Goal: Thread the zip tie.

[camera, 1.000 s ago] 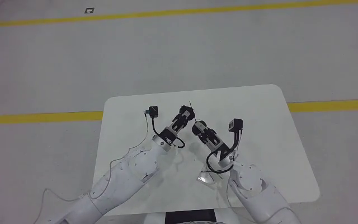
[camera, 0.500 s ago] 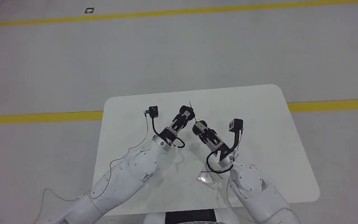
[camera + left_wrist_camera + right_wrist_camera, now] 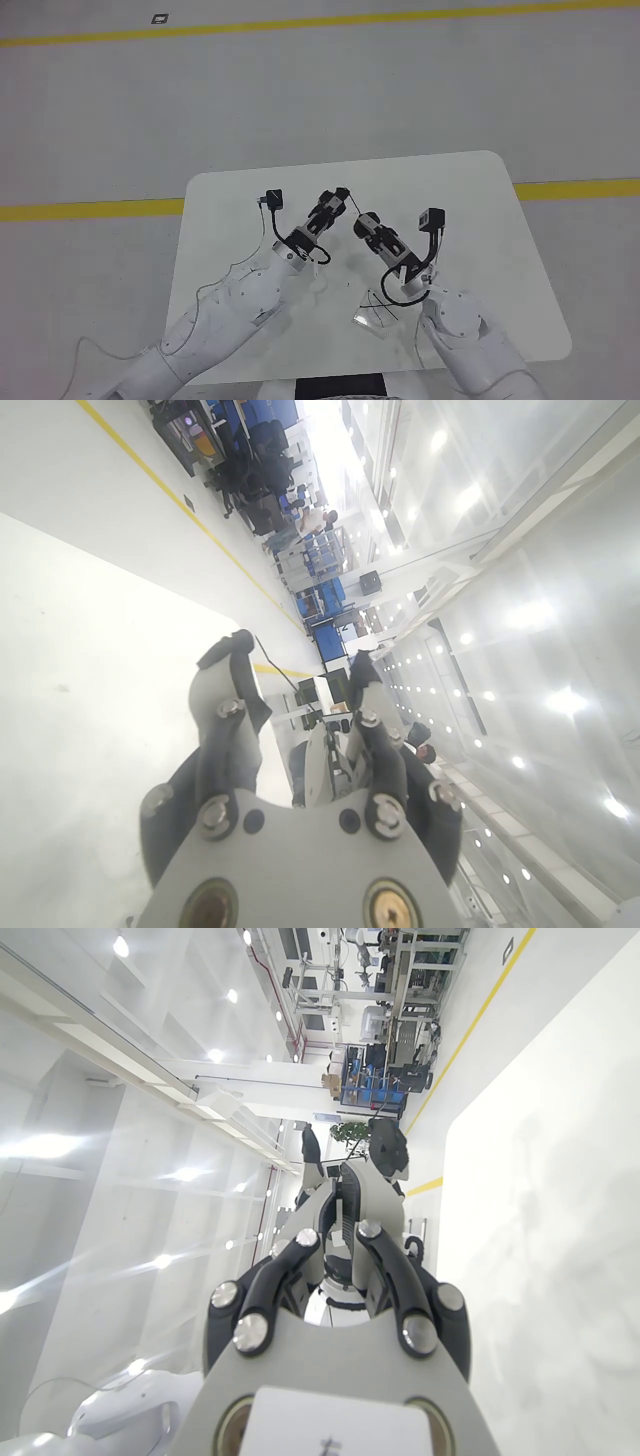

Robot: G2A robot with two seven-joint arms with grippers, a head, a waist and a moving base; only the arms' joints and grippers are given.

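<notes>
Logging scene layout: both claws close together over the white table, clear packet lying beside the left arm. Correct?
Not quite. The clear packet lies beside the right arm, not the left; the top view shows it. The left claw and right claw are indeed close together over the white table.

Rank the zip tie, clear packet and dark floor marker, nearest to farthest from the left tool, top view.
1. Zip tie: right at the left tool.
2. Clear packet: nearer the robot.
3. Dark floor marker: far off, the view's upper-left corner.
</notes>
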